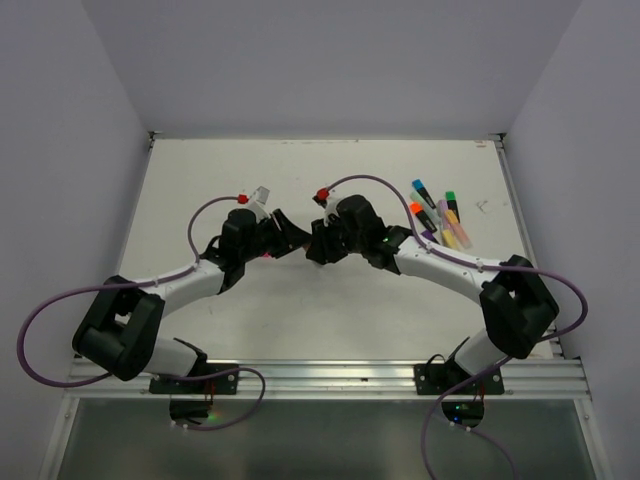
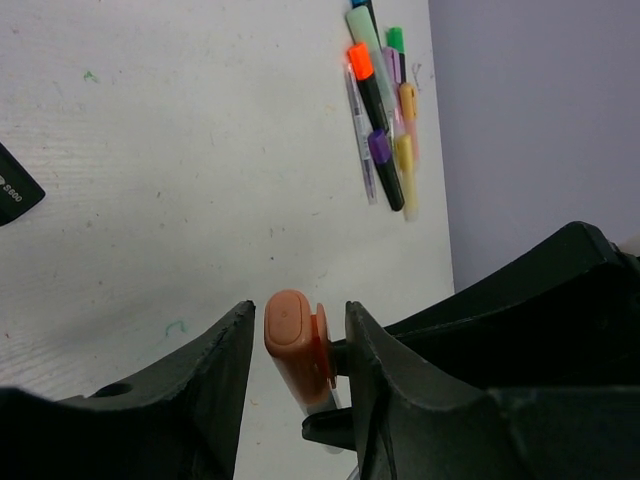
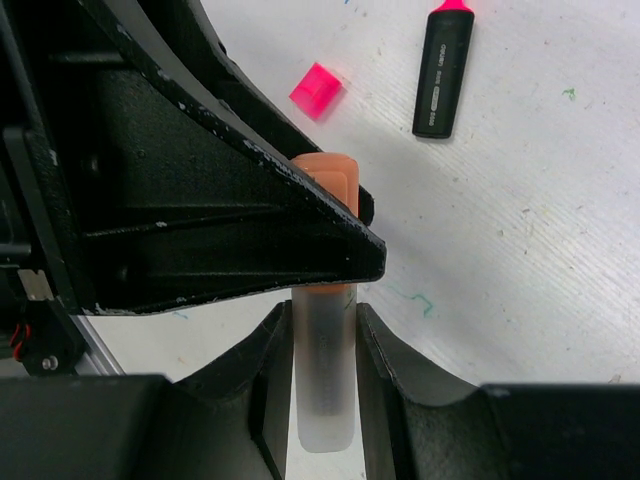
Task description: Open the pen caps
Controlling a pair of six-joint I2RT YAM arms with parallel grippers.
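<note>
**Orange pen cap (image 2: 290,335) held over the middle of the worktop (image 1: 350,320), between the two claws.**
The right gripper (image 3: 322,315) is clenched on the frosted barrel (image 3: 323,390). The left gripper (image 2: 300,315) brackets the cap, but whether it presses cannot be told. The plastic looks light, rigid and slippery: pinch the cap's flat sides and pull along the barrel.

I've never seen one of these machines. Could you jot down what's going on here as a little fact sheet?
Left fingers: either side of the orange cap; firm contact unclear
Right fingers: clamped on that highlighter's pale body
Cap status: orange cap on the pale body, not yet off
Pink cap: loose on the table
Black highlighter: no cap, pink end showing, near the pink cap
Other highlighters: grouped at the table's far right, capped
</note>
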